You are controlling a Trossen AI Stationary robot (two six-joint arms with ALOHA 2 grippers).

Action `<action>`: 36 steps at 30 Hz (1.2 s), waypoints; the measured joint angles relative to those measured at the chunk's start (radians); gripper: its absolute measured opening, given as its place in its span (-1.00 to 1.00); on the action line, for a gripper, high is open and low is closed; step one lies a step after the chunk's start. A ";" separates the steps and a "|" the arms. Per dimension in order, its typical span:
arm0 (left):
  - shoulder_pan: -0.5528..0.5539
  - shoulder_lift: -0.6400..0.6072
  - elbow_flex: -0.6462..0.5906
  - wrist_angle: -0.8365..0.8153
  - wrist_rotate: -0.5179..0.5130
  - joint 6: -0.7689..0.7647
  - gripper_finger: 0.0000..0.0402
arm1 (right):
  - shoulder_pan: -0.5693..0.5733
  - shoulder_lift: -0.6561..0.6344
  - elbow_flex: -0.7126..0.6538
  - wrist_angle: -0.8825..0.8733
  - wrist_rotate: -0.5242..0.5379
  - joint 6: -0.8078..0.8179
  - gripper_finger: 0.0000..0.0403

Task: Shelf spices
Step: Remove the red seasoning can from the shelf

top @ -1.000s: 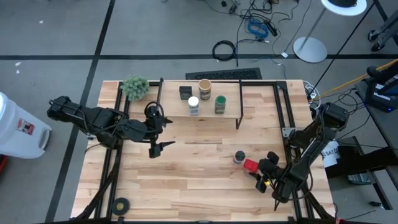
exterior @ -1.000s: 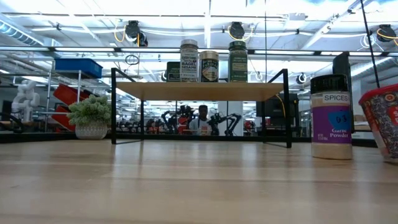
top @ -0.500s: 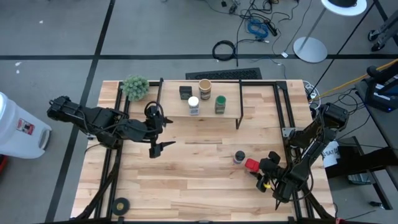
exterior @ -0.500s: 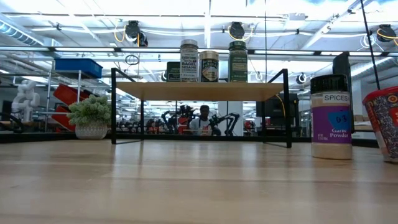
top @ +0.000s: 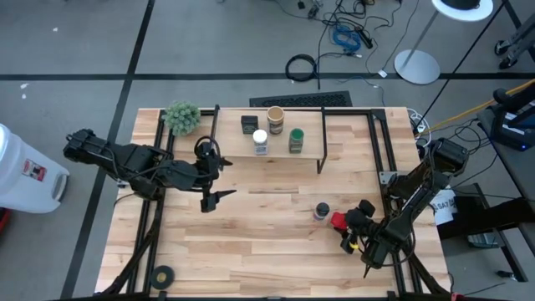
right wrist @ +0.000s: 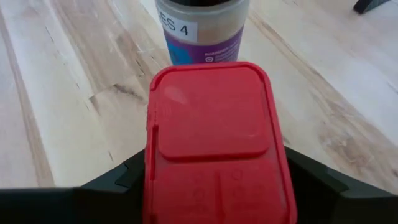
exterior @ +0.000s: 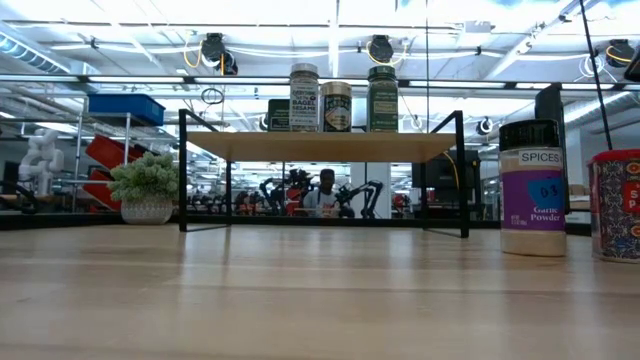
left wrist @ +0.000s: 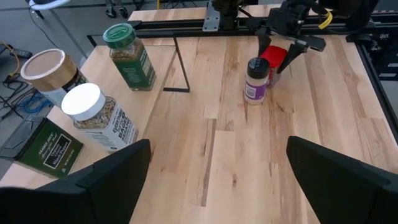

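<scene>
The red tin [top: 337,221] stands upright on the table's right side, beside the dark-lidded garlic powder jar [top: 322,211]. My right gripper [top: 351,226] is part open around the tin. In the low view the red tin [exterior: 615,205] is right of the garlic powder jar [exterior: 532,190]. The shelf [exterior: 320,147] carries the dark square tin [top: 248,124], tan cylinder [top: 275,115], white-lidded jar [top: 260,139] and green-lidded jar [top: 296,137]. My left gripper [top: 216,197] hovers open left of centre, near side of the shelf. My right gripper has the red tin loosely between its two fingers [right wrist: 118,180], one by each opposite side wall just below the lid [right wrist: 214,134]. The fingers come slanting down from the table's near right. The tin is upright, its base [exterior: 615,255] at the table top.
A fuzzy green plant ball [top: 181,116] sits at the shelf's far left end. A black tape roll [top: 163,274] lies at the near left corner. Black frame rails [top: 389,159] run along the table's sides. Bare wood lies between both grippers.
The red tin, tilted in my right gripper a second ago, has been tipped upright and now stands level beside the garlic powder jar. My right gripper turned with it and has opened to let it go.
</scene>
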 joint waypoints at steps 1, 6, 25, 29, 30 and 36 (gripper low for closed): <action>0.000 0.000 0.000 0.000 0.000 0.000 0.92 | -0.003 0.000 0.000 0.000 0.003 -0.006 0.26; 0.000 0.000 0.000 0.000 0.000 0.000 0.92 | -0.019 0.000 0.000 0.001 0.014 -0.050 0.26; 0.000 0.058 0.000 0.001 0.006 0.001 0.92 | -0.028 0.000 0.285 -0.330 -0.053 -0.133 0.26; 0.000 0.068 0.000 0.002 0.009 0.002 0.92 | -0.017 0.000 0.306 -0.345 -0.114 -0.148 0.26; 0.000 0.069 0.000 0.002 0.009 0.002 0.92 | -0.011 0.000 0.303 -0.345 -0.120 -0.144 0.26; 0.000 0.069 0.000 0.003 0.010 0.021 0.92 | 0.035 0.004 0.280 -0.386 -0.140 -0.038 0.26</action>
